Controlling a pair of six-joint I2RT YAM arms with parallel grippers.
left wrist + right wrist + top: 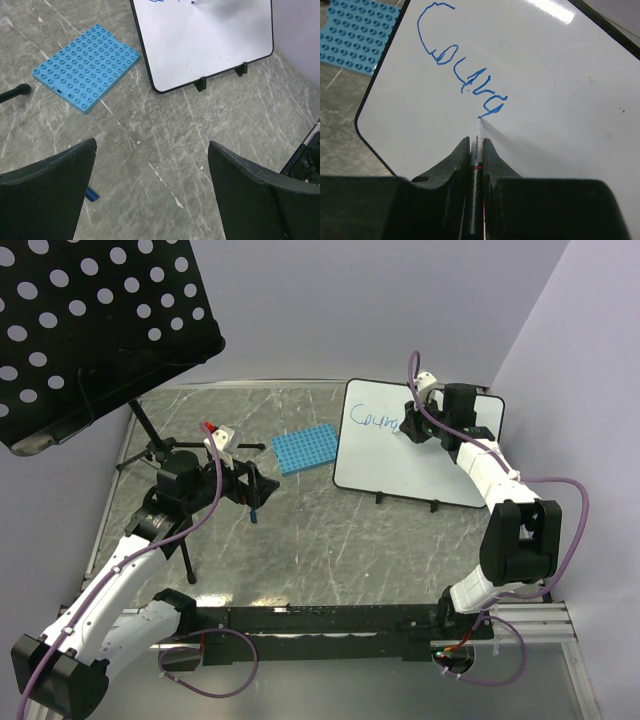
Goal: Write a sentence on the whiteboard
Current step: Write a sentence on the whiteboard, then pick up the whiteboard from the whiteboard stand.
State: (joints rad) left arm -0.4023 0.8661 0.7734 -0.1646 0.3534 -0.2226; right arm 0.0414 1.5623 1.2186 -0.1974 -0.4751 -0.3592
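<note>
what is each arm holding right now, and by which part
The right end effector grips a marker by its barrel, just behind the tip touching the whiteboard. The left end effector is open, holding nothing.

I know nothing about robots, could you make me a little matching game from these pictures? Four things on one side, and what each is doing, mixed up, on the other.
Things:
1. marker
2. blue studded plate
3. left pincer
4. whiteboard

States:
a. stands on small black feet
b. lies flat on the table, beside the board
c. gripped by the right pincer, tip on the board
d. open, holding nothing

Pairs: 1-c, 2-b, 3-d, 4-a
</note>
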